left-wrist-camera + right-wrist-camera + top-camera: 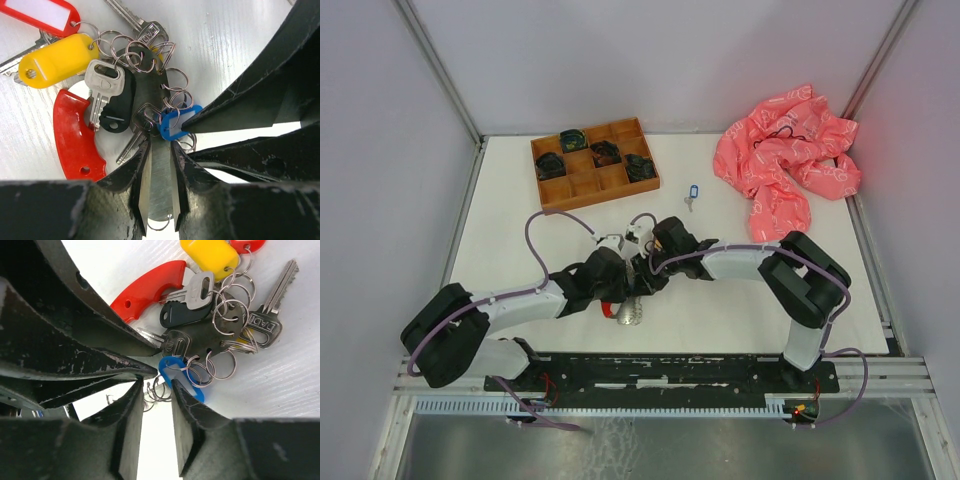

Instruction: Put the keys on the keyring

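Left claw (160, 147) clamps the flat metal plate (160, 187) of the key bunch (105, 82), anchoring it on the tabletop (240, 40). The right claw (156, 385) has its jaws astride the small rings (151, 392) beside the blue tag (165, 371); grip indeterminate.

On the white table (498, 250) a brown wooden tray (588, 186) with little boxes sits at about eleven o'clock, some of its boxes hold dark curled-up things (605, 153), and a crumpled pink bag (782, 168) with white marks on it lies far off at about two o'clock
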You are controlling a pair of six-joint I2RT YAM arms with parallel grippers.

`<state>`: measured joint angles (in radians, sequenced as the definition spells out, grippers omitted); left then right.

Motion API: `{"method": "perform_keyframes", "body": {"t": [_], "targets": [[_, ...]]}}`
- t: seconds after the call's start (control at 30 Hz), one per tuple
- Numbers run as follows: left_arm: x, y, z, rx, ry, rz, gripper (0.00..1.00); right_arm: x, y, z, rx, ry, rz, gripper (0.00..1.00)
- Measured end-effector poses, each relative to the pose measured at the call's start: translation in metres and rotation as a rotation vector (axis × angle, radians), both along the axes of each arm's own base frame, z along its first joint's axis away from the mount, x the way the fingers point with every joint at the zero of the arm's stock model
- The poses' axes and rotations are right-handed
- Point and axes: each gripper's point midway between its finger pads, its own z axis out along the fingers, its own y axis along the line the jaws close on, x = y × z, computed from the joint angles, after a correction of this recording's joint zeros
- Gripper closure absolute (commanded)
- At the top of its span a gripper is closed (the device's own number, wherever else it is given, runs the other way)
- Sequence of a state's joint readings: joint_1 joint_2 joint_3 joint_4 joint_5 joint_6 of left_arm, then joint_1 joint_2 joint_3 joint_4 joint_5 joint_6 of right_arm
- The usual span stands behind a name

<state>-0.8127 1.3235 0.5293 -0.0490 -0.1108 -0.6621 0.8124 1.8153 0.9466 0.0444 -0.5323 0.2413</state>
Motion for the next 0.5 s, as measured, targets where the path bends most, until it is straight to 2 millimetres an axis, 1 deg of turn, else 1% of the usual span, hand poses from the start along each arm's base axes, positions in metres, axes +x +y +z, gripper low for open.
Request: {"method": "perform_keyframes", "body": {"t": [0.1,0.17,0.37,0.5], "targets": [[0.0,0.0,-0.0001,-0.001,-0.001,0.0,0.72,-0.0016,0.0008,0.0001,0.001,-0.005,0.011,0.75],[0.0001,-0.0002,-0.0001,-0.003,-0.002,0.0,0.72,-0.0026,0.0009,-0.0005,-0.001,-0.008,0.018,0.75],[-0.0001,0.0016,0.001,-0.012,-0.009,0.003,0.72,-0.0009,-0.0015,-0.0034,-0.02,-0.031,0.021,0.62],[0.0003,0.0031,0.001,-0.014,-0.007,0.007,0.71,-0.0006,-0.0017,-0.0038,-0.03,-0.051,0.025,0.59]]}}
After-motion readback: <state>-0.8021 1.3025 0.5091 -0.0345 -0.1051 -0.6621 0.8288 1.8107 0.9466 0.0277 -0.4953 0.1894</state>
